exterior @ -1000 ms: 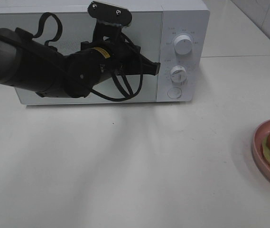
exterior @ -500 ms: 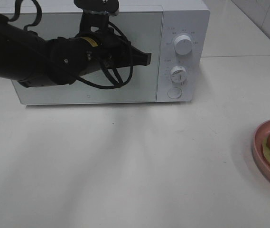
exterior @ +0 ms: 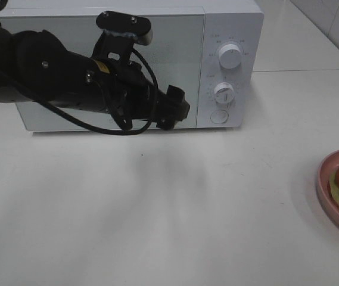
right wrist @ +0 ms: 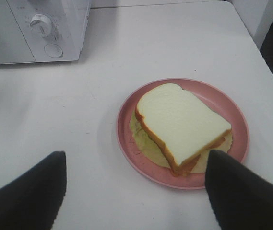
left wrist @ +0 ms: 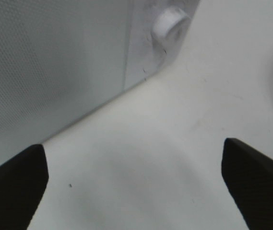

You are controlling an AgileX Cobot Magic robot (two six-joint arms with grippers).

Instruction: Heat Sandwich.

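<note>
My left gripper (exterior: 178,110) sits mid-frame at the microwave (exterior: 229,24) door, jaws wide, empty. Right gripper (right wrist: 134,191) spread wide above the sandwich (right wrist: 182,125) on its plate (right wrist: 126,139), lower right.

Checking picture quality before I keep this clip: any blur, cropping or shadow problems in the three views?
Left wrist: soft overall, microwave knob blurred. Right wrist: sharp on sandwich and pink plate. Exterior high: even light, faint arm shadow on table, plate cropped at the edge.

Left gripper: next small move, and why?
Probably ease the left gripper back left, away from the microwave. The microwave door is shut, the jaws stand open just beside the round button below the dials, and the sandwich waits on its plate.
</note>
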